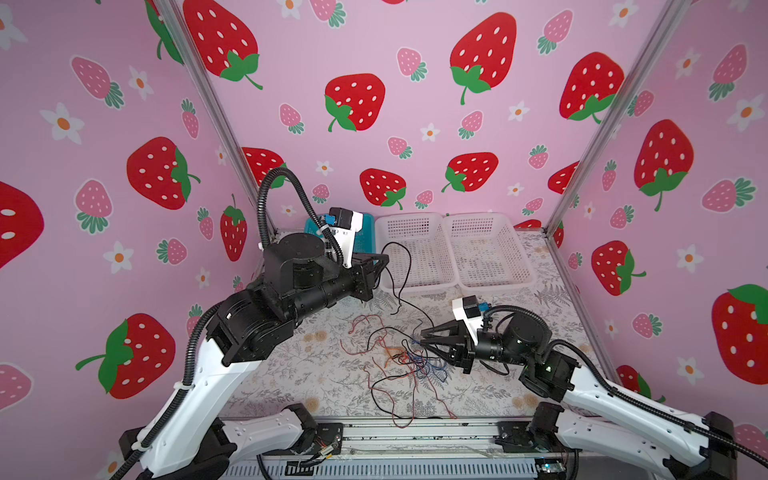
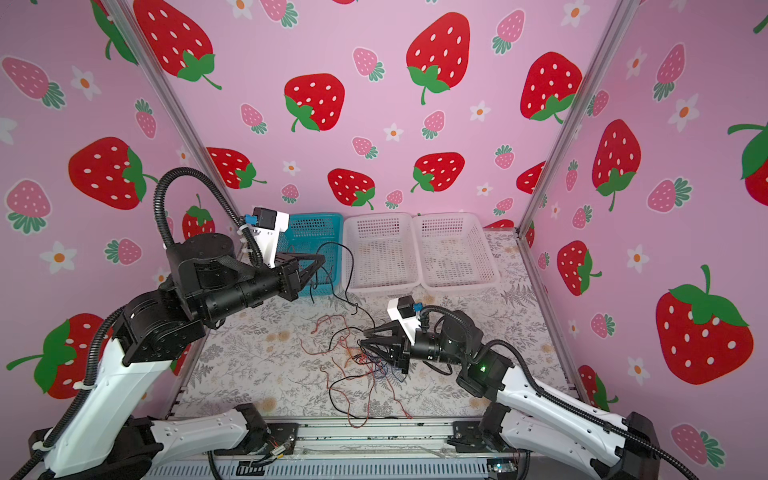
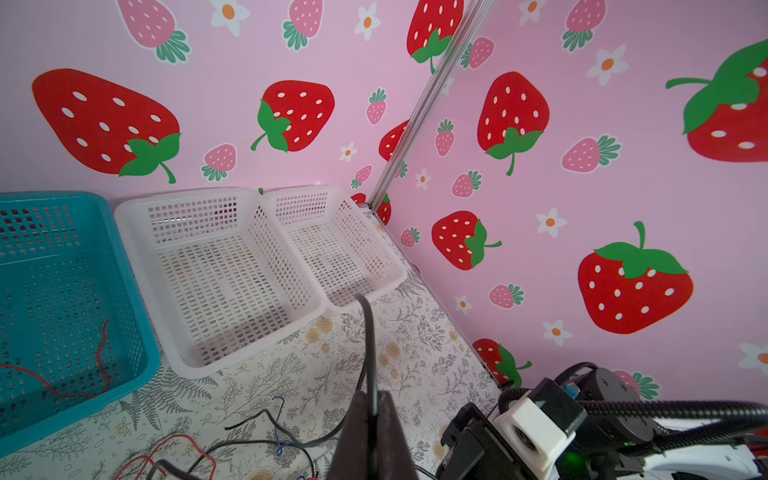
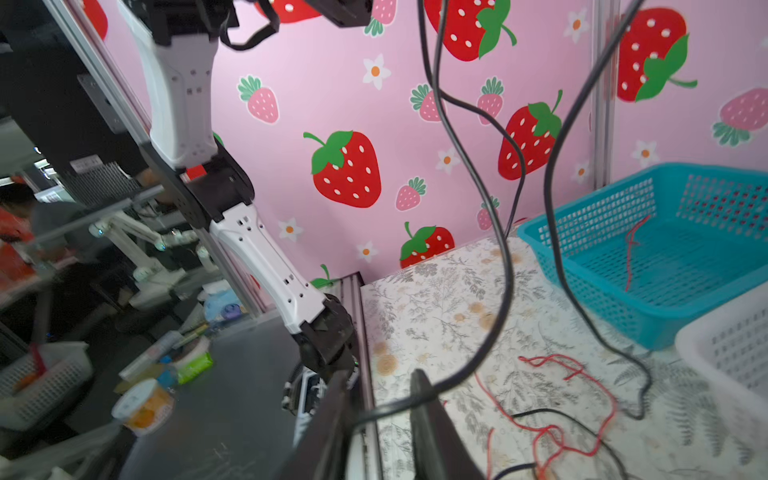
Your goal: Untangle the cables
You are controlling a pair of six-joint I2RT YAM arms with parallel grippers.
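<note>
Black string-thin cable is pinched in the left jaws; the right jaws gape beside a red-blue tangle.

Enclosure of three pink walls printed with red and pink strawberries and white flowers, joined by aluminium corner posts. Tabletop covered in pale fern-and-flower cloth; metal rail along its near edge. Even, diffuse light.

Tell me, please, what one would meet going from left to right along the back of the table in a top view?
Blue basket → white basket → second white basket.
</note>
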